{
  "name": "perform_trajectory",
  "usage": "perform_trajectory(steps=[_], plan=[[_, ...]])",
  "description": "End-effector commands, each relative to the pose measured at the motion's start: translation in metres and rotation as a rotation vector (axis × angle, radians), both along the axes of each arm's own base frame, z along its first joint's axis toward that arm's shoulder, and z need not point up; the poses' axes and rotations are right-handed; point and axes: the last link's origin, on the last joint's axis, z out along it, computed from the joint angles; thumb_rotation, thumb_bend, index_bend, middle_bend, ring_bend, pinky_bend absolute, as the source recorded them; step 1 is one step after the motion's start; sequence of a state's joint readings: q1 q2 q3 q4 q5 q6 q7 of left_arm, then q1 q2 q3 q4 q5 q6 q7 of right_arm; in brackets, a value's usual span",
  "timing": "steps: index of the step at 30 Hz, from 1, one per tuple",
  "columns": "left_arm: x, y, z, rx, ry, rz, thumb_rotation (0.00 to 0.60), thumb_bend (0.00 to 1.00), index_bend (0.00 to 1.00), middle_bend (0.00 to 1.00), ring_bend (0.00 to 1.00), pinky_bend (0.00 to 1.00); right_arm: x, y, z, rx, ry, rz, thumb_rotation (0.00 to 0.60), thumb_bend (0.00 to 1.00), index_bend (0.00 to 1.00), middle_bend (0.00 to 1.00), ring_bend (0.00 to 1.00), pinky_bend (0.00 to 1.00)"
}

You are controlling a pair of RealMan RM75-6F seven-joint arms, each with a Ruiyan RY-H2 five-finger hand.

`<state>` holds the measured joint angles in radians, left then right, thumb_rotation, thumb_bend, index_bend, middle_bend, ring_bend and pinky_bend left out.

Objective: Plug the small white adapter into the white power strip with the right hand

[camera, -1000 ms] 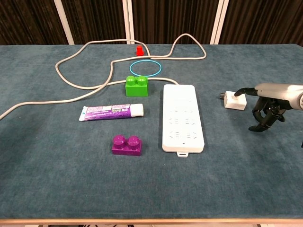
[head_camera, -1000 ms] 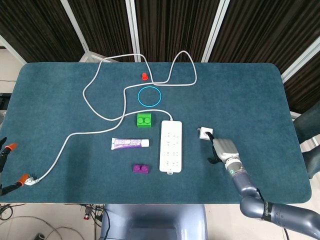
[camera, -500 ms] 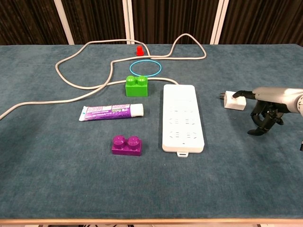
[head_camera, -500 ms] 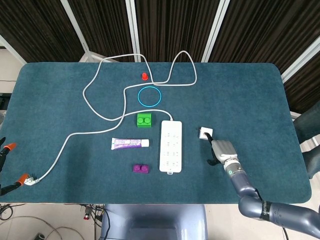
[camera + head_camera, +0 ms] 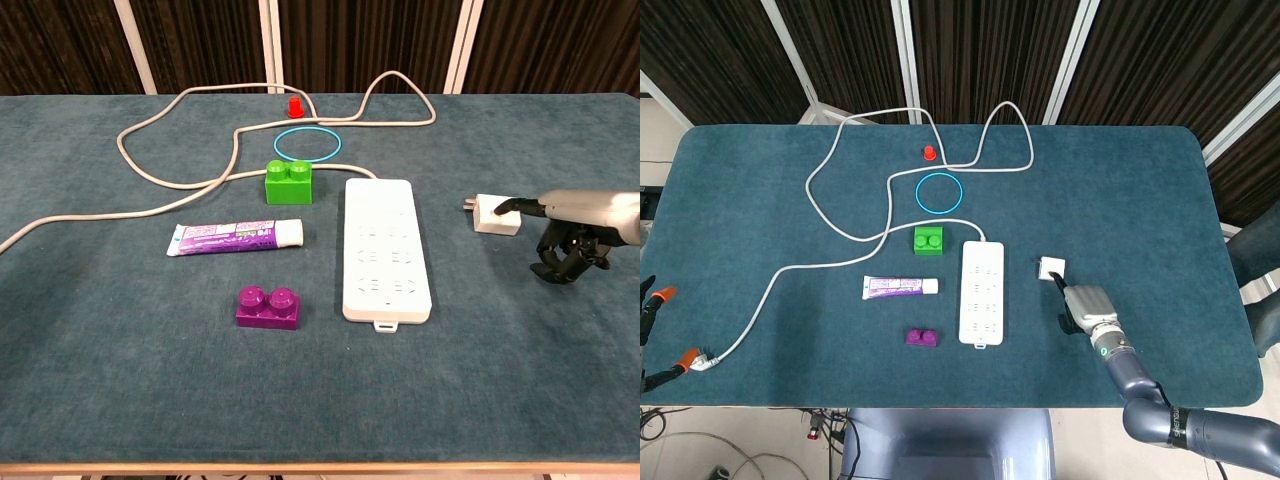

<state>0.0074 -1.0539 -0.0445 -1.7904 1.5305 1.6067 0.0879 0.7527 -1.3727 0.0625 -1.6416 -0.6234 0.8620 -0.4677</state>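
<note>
The small white adapter [image 5: 1051, 268] [image 5: 495, 214] lies flat on the blue table cloth, right of the white power strip [image 5: 981, 293] [image 5: 387, 250], with its prongs pointing toward the strip. My right hand [image 5: 1085, 305] [image 5: 570, 225] sits just right of and nearer than the adapter. One outstretched finger [image 5: 520, 205] reaches the adapter's top right edge, while the other fingers curl down toward the cloth. It grips nothing. My left hand shows only at the far left edge of the head view.
The strip's pale cable [image 5: 840, 225] loops across the far left of the table. Left of the strip lie a green brick [image 5: 288, 182], a toothpaste tube [image 5: 235, 237] and a purple brick [image 5: 268, 307]. Farther back are a blue ring [image 5: 308, 142] and a small red cap [image 5: 294, 106].
My right hand has drawn back a little toward the near right, and its lower fingers have curled in. The adapter has not moved.
</note>
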Motion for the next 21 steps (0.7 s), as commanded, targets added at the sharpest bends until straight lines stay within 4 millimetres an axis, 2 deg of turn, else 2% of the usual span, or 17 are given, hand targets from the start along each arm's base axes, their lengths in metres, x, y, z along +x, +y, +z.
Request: perform_trajectory(steps=[1, 6, 21], plan=[[0.000, 0.000, 0.000, 0.002, -0.001, 0.000, 0.600, 0.17, 0.16, 0.00, 0.00, 0.07, 0.000, 0.003, 0.002, 0.012, 0.011, 0.003, 0.600, 0.61, 0.12, 0.73, 0.83, 0.73], [0.000, 0.000, 0.000, 0.001, 0.000, 0.001, 0.600, 0.17, 0.16, 0.00, 0.00, 0.07, -0.002, 0.005, 0.004, 0.024, 0.015, -0.006, 0.600, 0.64, 0.13, 0.73, 0.83, 0.73], [0.000, -0.001, 0.000, 0.003, 0.004, -0.001, 0.600, 0.17, 0.16, 0.00, 0.00, 0.08, -0.014, 0.024, 0.014, 0.068, 0.058, -0.025, 0.600, 0.64, 0.13, 0.73, 0.83, 0.73]])
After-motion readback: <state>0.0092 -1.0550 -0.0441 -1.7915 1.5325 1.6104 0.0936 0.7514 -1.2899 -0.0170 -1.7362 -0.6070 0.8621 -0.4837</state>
